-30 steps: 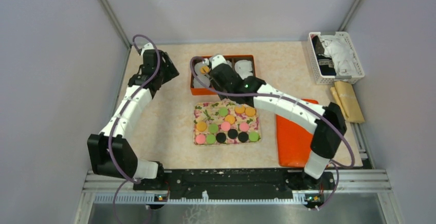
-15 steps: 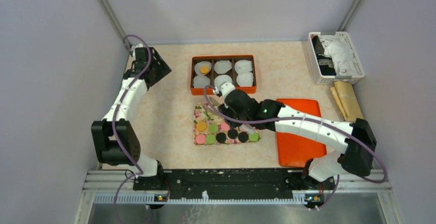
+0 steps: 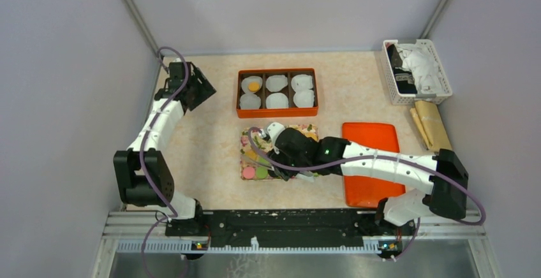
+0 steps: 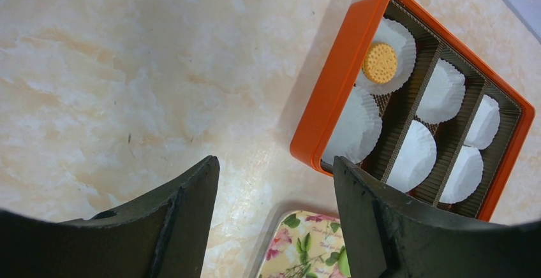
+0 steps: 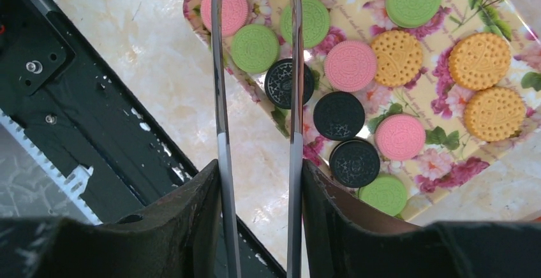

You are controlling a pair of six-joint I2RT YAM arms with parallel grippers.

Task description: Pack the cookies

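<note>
Several cookies in orange point(image 5: 397, 57), green point(image 5: 254, 48), pink point(image 5: 349, 65) and black point(image 5: 339, 115) lie on the floral tray point(image 5: 446, 99), which also shows in the top view point(image 3: 245, 142). One orange cookie point(image 3: 254, 87) sits in a paper cup in the orange box point(image 3: 276, 71), also in the left wrist view point(image 4: 380, 62). My right gripper point(image 5: 258, 176) hovers over the tray's near edge point(image 3: 295, 163), shut on metal tongs point(image 5: 220, 67) whose blades stand apart over a black cookie point(image 5: 281, 80). My left gripper point(image 4: 274, 169) point(image 3: 198, 90) is open and empty, left of the box.
The box holds several white paper cups point(image 4: 417, 155). An orange lid point(image 3: 370, 185) lies right of the tray under my right arm. A white basket point(image 3: 418, 71) and a brown packet point(image 3: 432, 125) sit at the far right. The black base rail point(image 5: 76, 118) is close by.
My right arm drew back from the orange box, leaving an orange cookie in a cup, and came down over the tray's near side. My left arm stayed at the far left.
</note>
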